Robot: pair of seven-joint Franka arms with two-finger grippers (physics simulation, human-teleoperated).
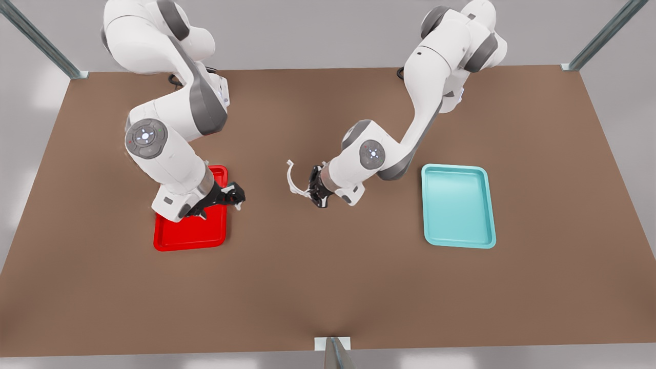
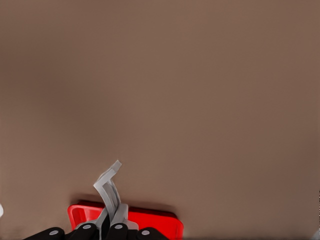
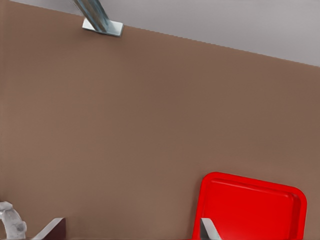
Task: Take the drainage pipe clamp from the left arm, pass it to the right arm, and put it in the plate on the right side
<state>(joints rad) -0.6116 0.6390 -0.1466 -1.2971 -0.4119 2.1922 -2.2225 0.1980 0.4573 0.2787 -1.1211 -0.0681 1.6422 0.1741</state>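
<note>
The drainage pipe clamp [image 1: 293,179] hangs in the air above mid-table, pinched at one end by the left gripper [image 1: 313,193], whose arm on the front view's right bends low and points toward the other arm. In the left wrist view its fingers [image 2: 119,216] press together on the strip [image 2: 108,186]. The right gripper [image 1: 237,199] hovers at the plate [image 1: 190,233] edge, fingers spread and empty, its arm covering part of the plate. A teal tray [image 1: 457,205] lies well apart.
</note>
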